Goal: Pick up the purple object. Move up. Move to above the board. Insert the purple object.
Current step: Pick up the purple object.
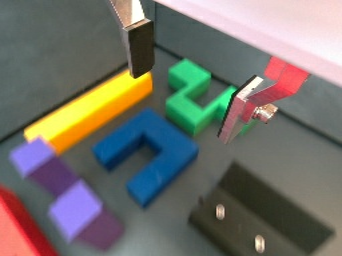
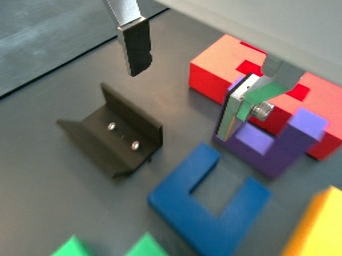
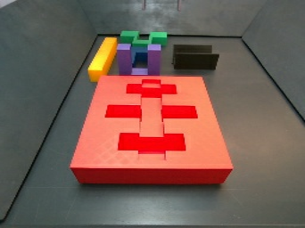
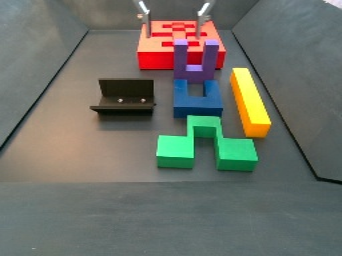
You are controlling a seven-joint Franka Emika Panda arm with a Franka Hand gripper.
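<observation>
The purple object (image 4: 194,62) is a small U-shaped block standing with its prongs up between the red board (image 4: 154,45) and the blue arch block (image 4: 198,97). It also shows in both wrist views (image 1: 74,210) (image 2: 274,150) and in a side view (image 3: 139,61). The board (image 3: 107,142) lies flat with cross-shaped cut-outs. My gripper (image 4: 174,10) hangs high above the pieces, open and empty. In both wrist views (image 1: 185,100) (image 2: 181,104) its fingers stand wide apart with nothing between them, and the purple object lies off to the side of them.
A yellow bar (image 4: 250,100) lies beside the blue arch. A green notched block (image 4: 203,143) sits past the arch. The dark fixture (image 4: 123,97) stands on the floor on the arch's other side. Grey walls ring the floor.
</observation>
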